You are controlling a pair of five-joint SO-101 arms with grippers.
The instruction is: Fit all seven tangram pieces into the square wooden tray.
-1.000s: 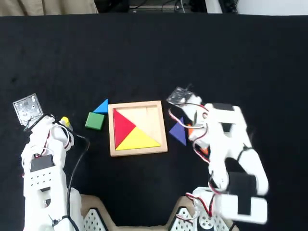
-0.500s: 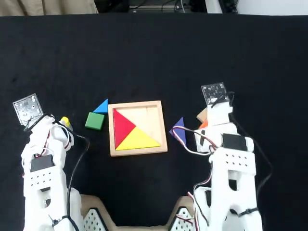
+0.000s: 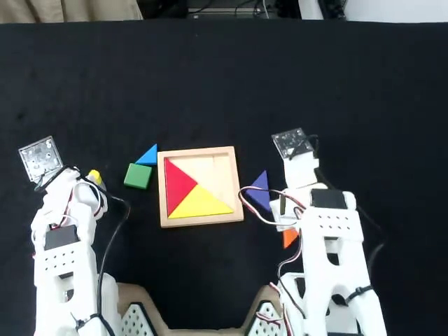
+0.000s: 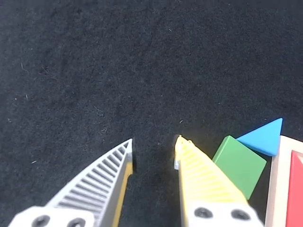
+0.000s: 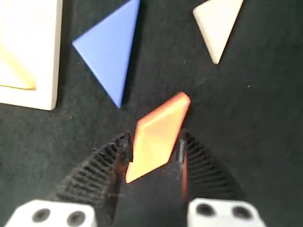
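The square wooden tray [image 3: 201, 152] lies mid-table with a red triangle [image 3: 178, 183] and a yellow triangle [image 3: 201, 204] in it. A small blue triangle [image 3: 148, 155] and a green square [image 3: 137, 176] lie just off its left side. A purple-blue triangle [image 3: 260, 190] lies off its right side. My right gripper [image 5: 155, 137] is opening around an orange parallelogram [image 5: 158, 135], which shows in the high view [image 3: 290, 238] beside the arm, nearer the front than the purple-blue triangle [image 5: 111, 49]. A cream triangle [image 5: 218, 23] lies farther out. My left gripper [image 4: 154, 144] stands open over bare cloth, close to the green square [image 4: 239, 165].
Black cloth covers the whole table. The right arm's body [image 3: 329, 231] stands over the area right of the tray. The tray's corner [image 5: 28, 56] lies close beside the purple-blue triangle. Bare cloth stretches across the back half of the table.
The right arm has swung back leftward and drawn in. The orange parallelogram has moved with it, from beside the purple-blue triangle toward the table's front. The left arm has kept still.
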